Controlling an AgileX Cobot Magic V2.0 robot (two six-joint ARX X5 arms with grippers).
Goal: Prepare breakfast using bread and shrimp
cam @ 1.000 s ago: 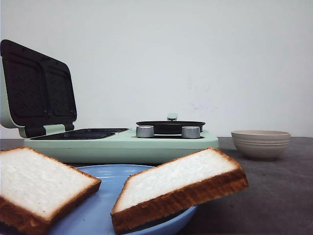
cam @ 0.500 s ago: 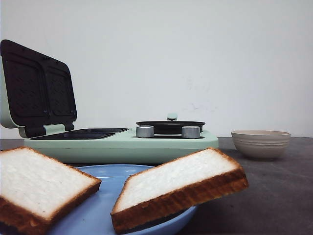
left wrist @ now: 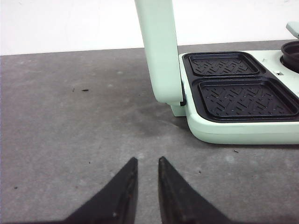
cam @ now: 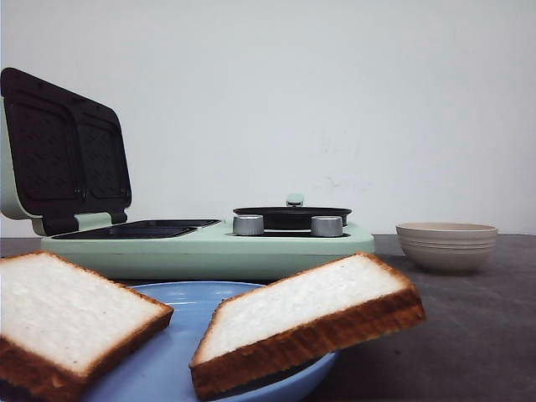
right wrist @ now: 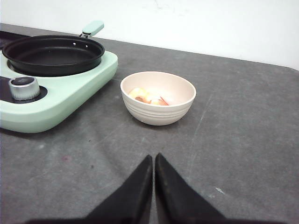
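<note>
Two slices of bread lie on a blue plate (cam: 186,298) close to the front camera: one (cam: 67,310) at the left, the other (cam: 301,306) at the right, tilted over the rim. Pale shrimp (right wrist: 148,97) lie in a beige bowl (right wrist: 158,99), which also shows as the bowl (cam: 446,243) at the right of the front view. My left gripper (left wrist: 147,159) hovers over bare table beside the green breakfast maker (left wrist: 233,130), its jaws slightly apart and empty. My right gripper (right wrist: 153,156) is shut and empty, a short way from the bowl.
The breakfast maker (cam: 209,247) stands mid-table with its lid (cam: 63,151) raised and the dark sandwich plates (left wrist: 243,98) exposed. A black frying pan (right wrist: 52,53) sits on its right half, behind two silver knobs (cam: 248,224). A white wall runs behind the table.
</note>
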